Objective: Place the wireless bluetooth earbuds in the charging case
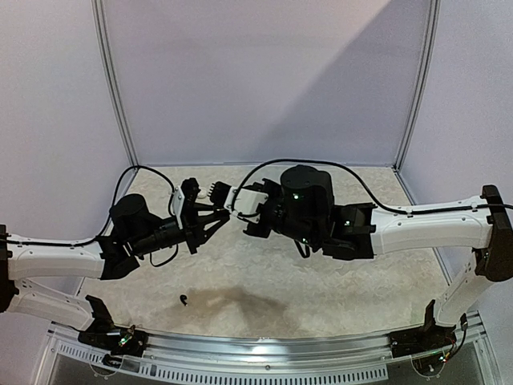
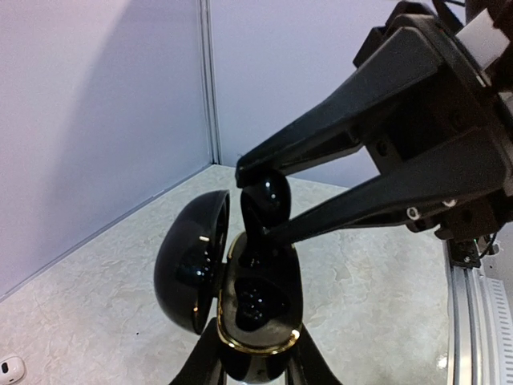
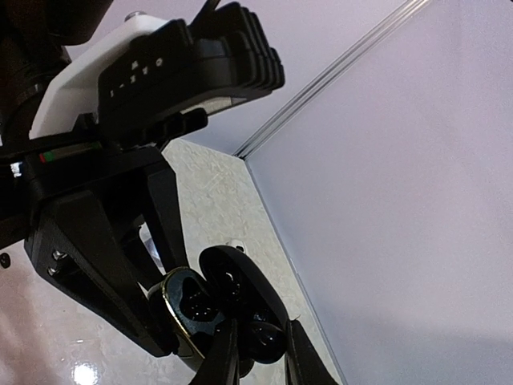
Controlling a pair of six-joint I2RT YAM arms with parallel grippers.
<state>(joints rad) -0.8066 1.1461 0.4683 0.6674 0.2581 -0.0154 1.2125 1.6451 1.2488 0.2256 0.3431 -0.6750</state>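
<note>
The charging case [image 2: 260,309] is glossy black with a gold rim, and its lid [image 2: 191,265] hangs open to the left. My left gripper [image 2: 256,365] is shut on the case's base and holds it up above the table. My right gripper [image 2: 260,200] is shut on a black earbud [image 2: 270,195], whose stem reaches down into the case's far socket. The near socket [image 2: 256,301] shows dark and hollow. From the right wrist, the same earbud [image 3: 268,341] sits between my right gripper [image 3: 264,361] fingers beside the case [image 3: 188,309]. In the top view both grippers meet at the case [image 1: 230,215].
A black earbud [image 1: 186,300] lies on the marble tabletop near the front edge. A white earbud [image 2: 10,369] lies on the table toward the back wall, and it also shows as a white earbud [image 3: 238,243] past the lid. Pale walls enclose the table on three sides.
</note>
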